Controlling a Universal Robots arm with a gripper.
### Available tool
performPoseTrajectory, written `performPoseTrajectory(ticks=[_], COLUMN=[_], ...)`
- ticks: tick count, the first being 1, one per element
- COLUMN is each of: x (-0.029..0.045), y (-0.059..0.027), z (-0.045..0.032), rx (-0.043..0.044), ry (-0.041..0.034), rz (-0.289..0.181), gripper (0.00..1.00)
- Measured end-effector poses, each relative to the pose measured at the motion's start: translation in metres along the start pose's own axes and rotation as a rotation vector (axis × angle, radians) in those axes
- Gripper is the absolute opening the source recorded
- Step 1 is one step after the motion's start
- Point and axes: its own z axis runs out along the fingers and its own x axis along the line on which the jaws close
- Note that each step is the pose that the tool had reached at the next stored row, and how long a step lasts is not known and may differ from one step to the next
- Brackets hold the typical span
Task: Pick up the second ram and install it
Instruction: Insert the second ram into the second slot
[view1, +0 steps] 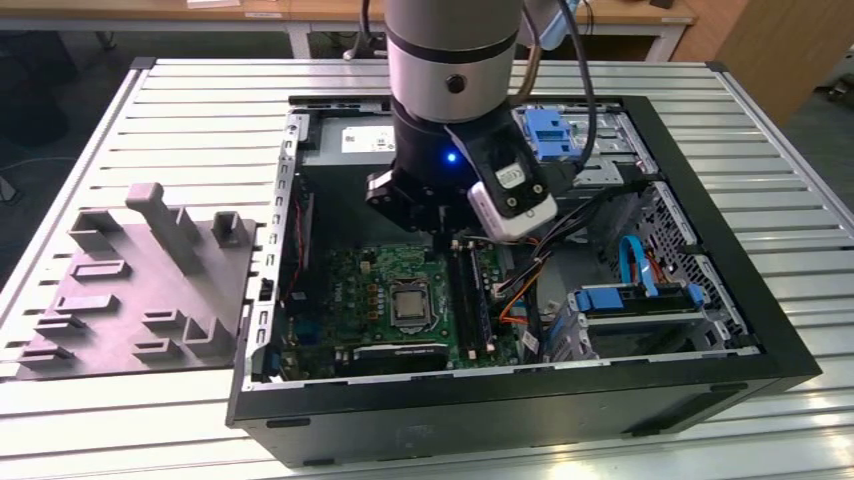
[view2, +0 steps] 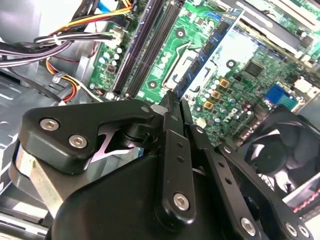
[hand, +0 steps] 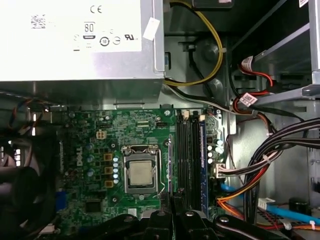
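Observation:
In the second wrist view my gripper (view2: 172, 100) is shut on the second ram (view2: 210, 47), a thin blue board with black chips. It sticks out past the fingertips, hanging tilted above the motherboard. The black memory slots (view2: 145, 45) lie a little to one side of it. In the exterior view the gripper (view1: 447, 238) hangs low inside the open computer case, just over the upper end of the memory slots (view1: 467, 300). In the first wrist view the black fingers (hand: 177, 200) stand at the end of the memory slots (hand: 187, 155), beside the processor socket (hand: 140, 172).
A grey power supply (hand: 75, 45) borders the motherboard. Bundled cables (hand: 270, 165) run beside the slots, where a blue strip (hand: 202, 160) sits in the outermost one. A black fan (view2: 280, 145) is well away from the fingers. A grey fixture tray (view1: 134, 290) lies at the case's exterior-view left.

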Motion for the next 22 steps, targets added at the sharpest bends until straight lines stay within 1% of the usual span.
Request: performPoseTrajectory(ticks=[8,15,22], x=[-0.0042,-0.0084,-0.0085], y=[0.0,0.0003,0.0003], z=[0.0067,0.0127,0.0137], rx=[-0.0022,-0.0025,-0.0026], ry=[0.0013,0.0015,0.0014], rz=[-0.038,-0.044,-0.043], gripper=[0.13,0.13,0.13])
